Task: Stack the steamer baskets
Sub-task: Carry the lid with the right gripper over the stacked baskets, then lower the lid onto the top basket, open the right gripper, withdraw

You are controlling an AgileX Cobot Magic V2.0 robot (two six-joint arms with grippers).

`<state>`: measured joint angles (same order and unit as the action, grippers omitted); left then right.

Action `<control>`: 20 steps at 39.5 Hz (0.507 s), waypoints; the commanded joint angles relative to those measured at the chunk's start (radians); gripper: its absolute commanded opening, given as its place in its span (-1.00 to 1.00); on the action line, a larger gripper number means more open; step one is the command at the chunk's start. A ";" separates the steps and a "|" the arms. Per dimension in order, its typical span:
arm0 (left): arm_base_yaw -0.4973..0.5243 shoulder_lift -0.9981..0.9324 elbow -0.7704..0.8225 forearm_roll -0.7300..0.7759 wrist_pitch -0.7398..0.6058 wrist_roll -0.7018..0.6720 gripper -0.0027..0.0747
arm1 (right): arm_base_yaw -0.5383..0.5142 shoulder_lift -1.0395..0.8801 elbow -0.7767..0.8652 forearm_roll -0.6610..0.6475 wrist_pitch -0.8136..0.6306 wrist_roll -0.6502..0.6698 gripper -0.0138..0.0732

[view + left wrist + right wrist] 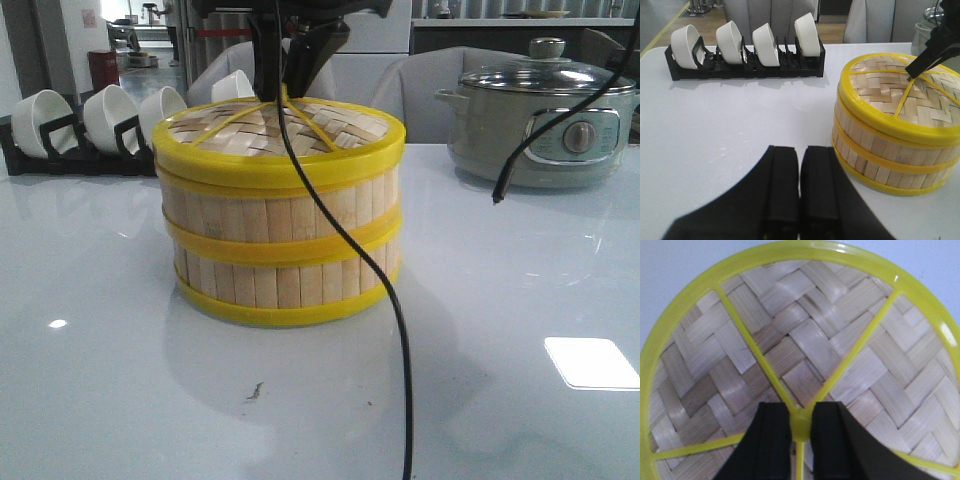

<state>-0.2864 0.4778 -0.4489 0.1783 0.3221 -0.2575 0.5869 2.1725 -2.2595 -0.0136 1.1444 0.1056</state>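
We saw the white table (100,380) carrying the stacked steamer baskets (280,250) near its middle, two tiers with the woven lid (290,135) seated on top, while the grey-green pot (545,125) stood well apart at the far right and the black rack (745,67) of white bowls (730,42) sat behind on the left. Directly above the stack, the right gripper (800,427) was pinching the yellow knob (800,426) at the lid's centre, and the left gripper (800,190) hovered just beside the baskets with its fingers (782,185) pressed together, holding nothing
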 commanded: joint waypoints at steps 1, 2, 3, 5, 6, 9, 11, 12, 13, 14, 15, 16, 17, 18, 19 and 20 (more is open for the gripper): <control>0.002 0.006 -0.030 -0.002 -0.082 -0.009 -0.70 | 0.003 -0.062 -0.036 0.000 -0.059 -0.013 -0.55; 0.002 0.006 -0.030 -0.002 -0.082 -0.009 -0.70 | 0.003 -0.062 -0.036 0.000 -0.059 -0.013 -0.55; 0.002 0.006 -0.030 -0.002 -0.082 -0.009 -0.70 | 0.003 -0.062 -0.036 0.000 -0.059 -0.013 -0.55; 0.002 0.006 -0.030 -0.002 -0.082 -0.009 -0.70 | 0.003 -0.062 -0.036 0.000 -0.057 -0.013 -0.55; 0.002 0.006 -0.030 -0.002 -0.082 -0.009 -0.70 | 0.003 -0.062 -0.036 0.000 -0.056 -0.013 -0.54; 0.002 0.006 -0.030 -0.002 -0.082 -0.009 -0.70 | 0.003 -0.062 -0.036 0.000 -0.051 -0.013 -0.46; 0.002 0.006 -0.030 -0.002 -0.082 -0.009 -0.70 | 0.003 -0.062 -0.036 0.000 -0.051 -0.013 -0.32; 0.002 0.006 -0.030 -0.002 -0.082 -0.009 -0.70 | 0.003 -0.062 -0.036 0.000 -0.051 -0.013 -0.22; 0.002 0.006 -0.030 -0.002 -0.082 -0.009 -0.70 | 0.003 -0.062 -0.036 0.000 -0.052 -0.013 -0.14; 0.002 0.006 -0.030 -0.002 -0.082 -0.009 -0.70 | 0.003 -0.062 -0.036 0.000 -0.052 -0.013 -0.05; 0.002 0.006 -0.030 -0.002 -0.082 -0.009 -0.70 | 0.003 -0.062 -0.036 0.000 -0.052 -0.013 0.06; 0.002 0.006 -0.030 -0.002 -0.082 -0.009 -0.70 | 0.003 -0.063 -0.036 0.000 -0.052 -0.013 0.15; 0.002 0.006 -0.030 -0.002 -0.082 -0.009 -0.70 | 0.003 -0.063 -0.036 0.000 -0.052 -0.013 0.23; 0.002 0.006 -0.030 -0.002 -0.082 -0.009 -0.70 | 0.003 -0.064 -0.036 0.000 -0.052 -0.013 0.29; 0.002 0.006 -0.030 -0.002 -0.082 -0.009 -0.70 | 0.003 -0.065 -0.036 0.000 -0.053 -0.013 0.31; 0.002 0.006 -0.030 -0.002 -0.082 -0.009 -0.70 | 0.003 -0.067 -0.036 0.000 -0.054 -0.013 0.32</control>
<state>-0.2864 0.4778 -0.4489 0.1783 0.3221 -0.2575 0.5869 2.1725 -2.2595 -0.0112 1.1407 0.1056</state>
